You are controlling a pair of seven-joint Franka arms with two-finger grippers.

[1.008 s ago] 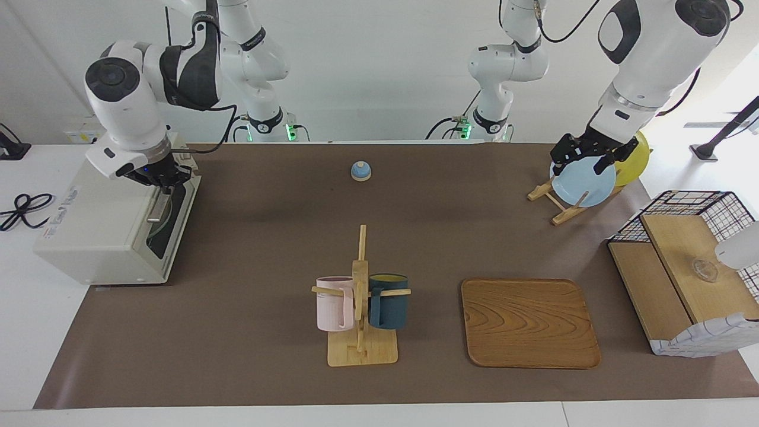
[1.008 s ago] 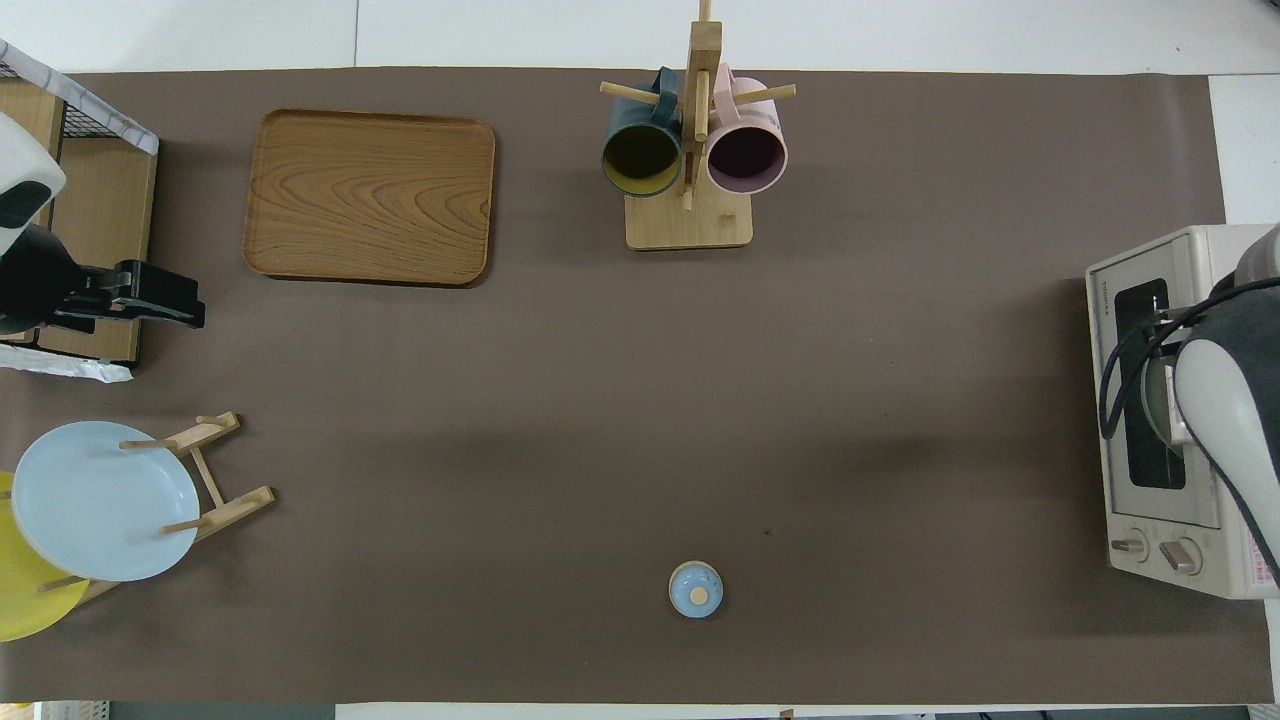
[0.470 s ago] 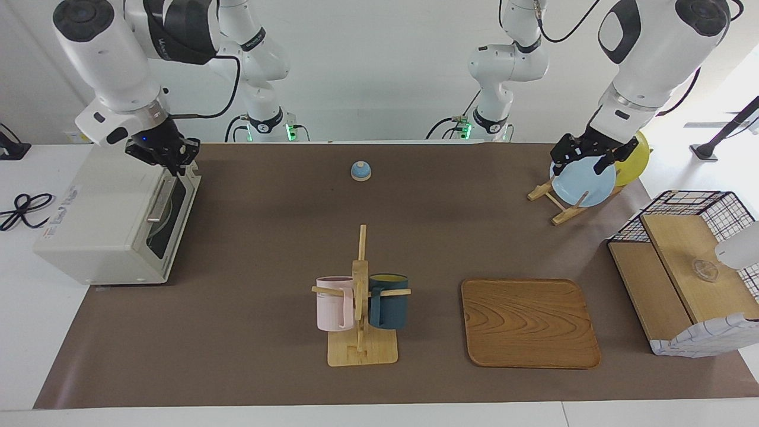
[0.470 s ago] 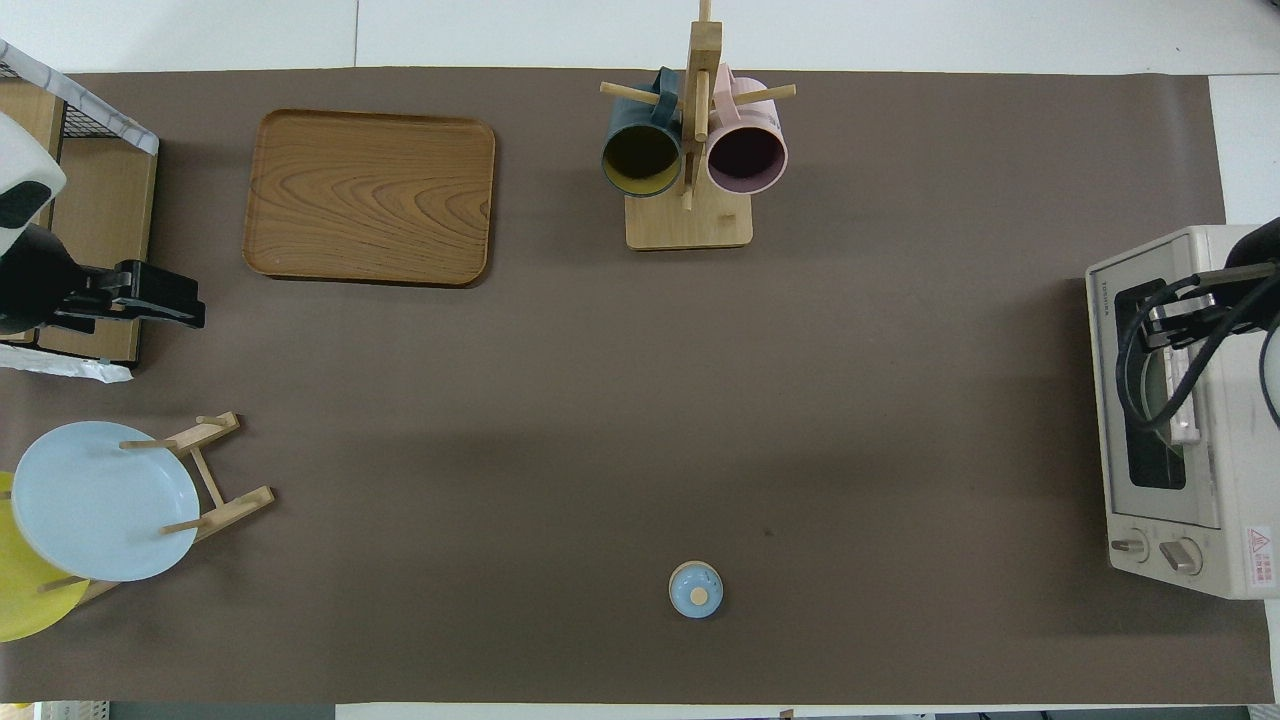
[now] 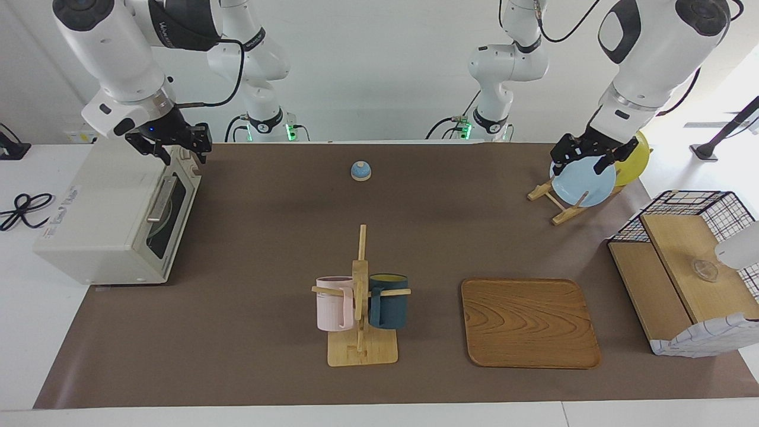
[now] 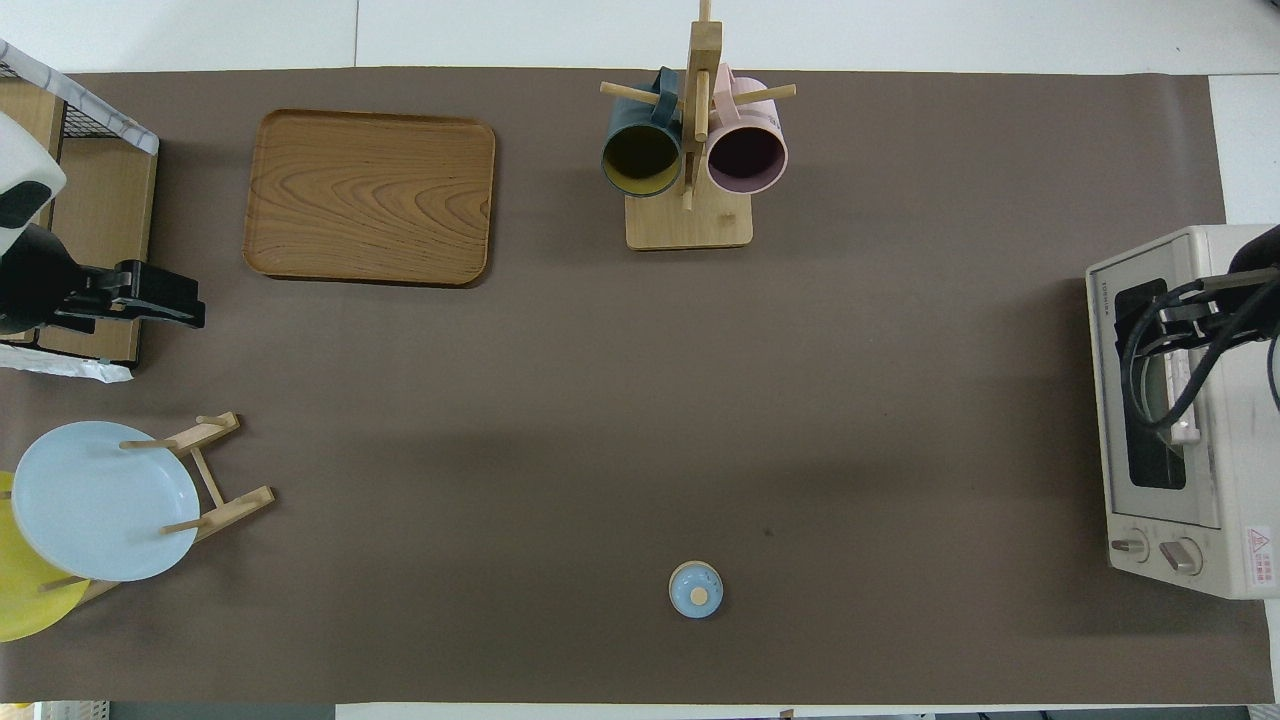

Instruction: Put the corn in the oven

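The off-white oven (image 5: 101, 213) (image 6: 1170, 500) stands at the right arm's end of the table, its glass door shut and its bar handle (image 5: 159, 198) free. No corn shows in either view. My right gripper (image 5: 175, 148) (image 6: 1185, 315) hangs open just above the oven's top front edge and holds nothing. Over the blue plate (image 5: 584, 181), at the left arm's end, my left gripper (image 5: 587, 155) waits open and empty.
A mug rack (image 5: 362, 296) with a pink and a dark blue mug stands mid-table. A wooden tray (image 5: 529, 323) lies beside it. A small blue knob (image 5: 361, 171) sits nearer the robots. A wire basket with wooden shelves (image 5: 682, 267) stands at the left arm's end.
My right gripper has lifted off the oven door's handle, risen above the oven's top edge and opened. The left arm has not moved.
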